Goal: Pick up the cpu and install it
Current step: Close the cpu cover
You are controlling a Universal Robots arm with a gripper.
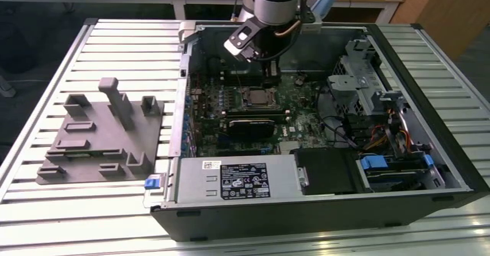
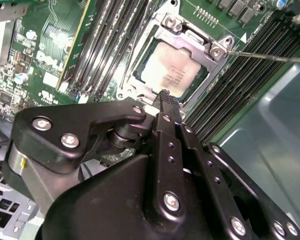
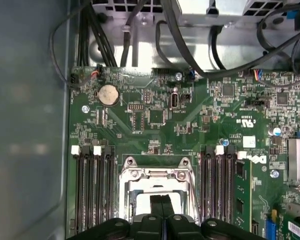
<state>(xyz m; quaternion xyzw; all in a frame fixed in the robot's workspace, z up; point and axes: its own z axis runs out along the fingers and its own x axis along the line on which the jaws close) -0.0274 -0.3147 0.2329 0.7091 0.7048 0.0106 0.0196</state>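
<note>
The cpu (image 2: 171, 75), a small square chip with a pale silver top, lies flat inside the metal frame of the motherboard socket (image 2: 217, 50). It also appears in the exterior view as a grey square, the cpu (image 1: 256, 99), in the middle of the open computer case. My gripper (image 2: 165, 95) hangs just above the socket's edge, its two black fingers pressed together with nothing between them. In the first wrist view my gripper (image 3: 161, 200) sits over the socket frame (image 3: 157, 175). A thin lever rod (image 2: 265, 56) sticks out sideways from the socket.
Memory slots (image 3: 92, 190) flank the socket on both sides. A black heatsink-like block (image 1: 249, 127) lies near the socket, and a power supply (image 1: 237, 181) and drive cage (image 1: 364, 78) crowd the case. A grey fixture (image 1: 100, 135) stands on the slatted table at the exterior view's left.
</note>
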